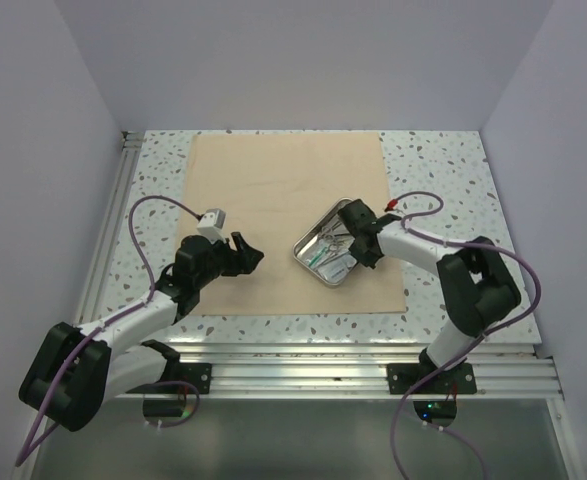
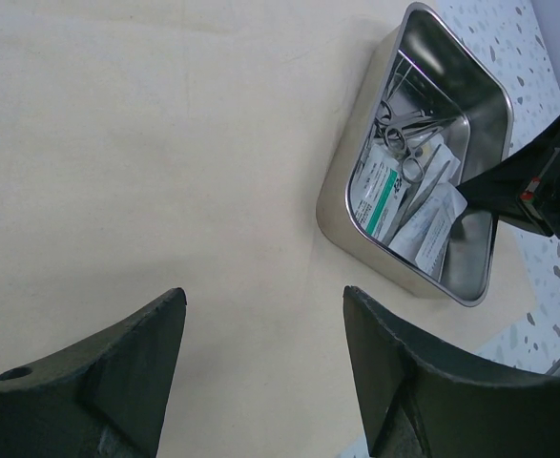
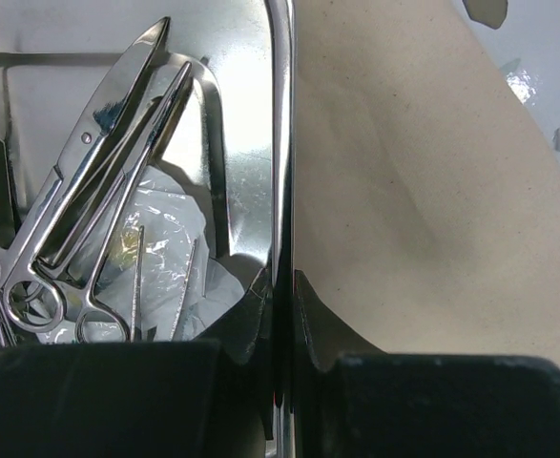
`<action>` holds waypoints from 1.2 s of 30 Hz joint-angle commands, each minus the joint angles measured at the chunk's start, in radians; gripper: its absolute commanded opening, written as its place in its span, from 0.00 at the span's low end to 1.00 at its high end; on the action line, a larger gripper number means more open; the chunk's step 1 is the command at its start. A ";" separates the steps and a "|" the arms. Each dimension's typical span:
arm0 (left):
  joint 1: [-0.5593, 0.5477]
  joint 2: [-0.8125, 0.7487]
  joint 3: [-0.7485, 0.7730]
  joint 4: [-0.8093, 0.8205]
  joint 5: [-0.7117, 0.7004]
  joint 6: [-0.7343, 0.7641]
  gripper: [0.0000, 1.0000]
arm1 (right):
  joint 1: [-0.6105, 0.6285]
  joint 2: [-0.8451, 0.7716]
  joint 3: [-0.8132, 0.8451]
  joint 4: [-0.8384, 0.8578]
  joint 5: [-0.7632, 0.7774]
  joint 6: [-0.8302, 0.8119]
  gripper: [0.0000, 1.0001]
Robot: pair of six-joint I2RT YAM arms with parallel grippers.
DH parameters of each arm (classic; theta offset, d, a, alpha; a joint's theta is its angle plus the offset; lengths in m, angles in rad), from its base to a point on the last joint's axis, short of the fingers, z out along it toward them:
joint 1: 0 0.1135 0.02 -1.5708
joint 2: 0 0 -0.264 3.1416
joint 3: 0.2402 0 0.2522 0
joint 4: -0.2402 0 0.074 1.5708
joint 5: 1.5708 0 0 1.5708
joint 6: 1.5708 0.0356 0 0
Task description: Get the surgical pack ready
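Observation:
The tan cloth sheet [image 1: 283, 200] lies flat on the table. On its right part sits the small steel tray [image 1: 318, 225], turned diagonally, with scissors [image 2: 408, 143], forceps [image 3: 155, 277] and clear packets [image 2: 384, 191] inside. My right gripper [image 1: 365, 243] is shut on the tray's near right rim [image 3: 281, 143], one finger inside and one outside. My left gripper [image 1: 251, 252] stands open over the cloth's left near part, well left of the tray, with only bare cloth [image 2: 165, 143] between its fingers.
The speckled tabletop [image 1: 443, 170] shows around the cloth on all sides. An aluminium rail [image 1: 323, 360] runs along the near edge and another [image 1: 113, 230] along the left side. Plain walls close in the back and sides.

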 commanded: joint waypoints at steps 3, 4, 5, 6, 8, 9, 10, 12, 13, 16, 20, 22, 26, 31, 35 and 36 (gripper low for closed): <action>-0.008 -0.009 0.003 0.030 -0.018 0.029 0.72 | 0.011 -0.009 0.004 0.124 0.074 0.018 0.09; -0.008 -0.007 0.001 0.031 -0.019 0.029 0.72 | 0.014 -0.017 -0.005 0.147 0.073 0.006 0.14; -0.008 -0.010 0.001 0.032 -0.021 0.031 0.72 | 0.013 -0.035 -0.011 0.153 0.073 0.000 0.15; -0.008 -0.012 0.000 0.032 -0.024 0.032 0.72 | 0.011 -0.051 -0.019 0.163 0.073 -0.014 0.17; -0.008 -0.018 -0.002 0.030 -0.033 0.035 0.73 | 0.013 -0.083 -0.025 0.155 0.082 -0.028 0.34; -0.008 -0.019 -0.002 0.028 -0.037 0.037 0.73 | 0.015 -0.092 -0.019 0.141 0.085 -0.040 0.39; -0.008 -0.021 -0.002 0.027 -0.041 0.038 0.73 | 0.015 -0.101 -0.008 0.111 0.088 -0.051 0.44; -0.008 -0.024 -0.002 0.022 -0.048 0.040 0.73 | 0.013 -0.129 0.001 0.077 0.079 -0.065 0.58; -0.008 -0.025 0.000 0.021 -0.053 0.041 0.73 | 0.013 -0.144 -0.002 0.062 0.074 -0.071 0.61; -0.008 -0.032 0.001 0.009 -0.068 0.044 0.73 | 0.008 -0.215 -0.019 0.058 0.065 -0.124 0.66; -0.008 -0.054 0.021 -0.057 -0.114 0.046 0.75 | -0.082 -0.276 -0.014 0.158 -0.100 -0.334 0.66; -0.008 -0.073 0.040 -0.097 -0.169 0.055 0.76 | -0.181 -0.252 0.030 0.184 -0.201 -0.455 0.66; -0.008 -0.163 0.067 -0.267 -0.260 0.049 0.80 | -0.300 -0.132 0.165 0.209 -0.386 -0.649 0.68; -0.008 -0.242 0.104 -0.484 -0.309 -0.055 0.91 | -0.438 0.055 0.355 0.248 -0.522 -0.755 0.68; -0.008 -0.301 0.118 -0.654 -0.330 -0.142 1.00 | -0.501 0.232 0.481 0.276 -0.565 -0.776 0.66; -0.006 -0.314 0.118 -0.675 -0.338 -0.173 1.00 | -0.510 0.265 0.506 0.278 -0.579 -0.778 0.66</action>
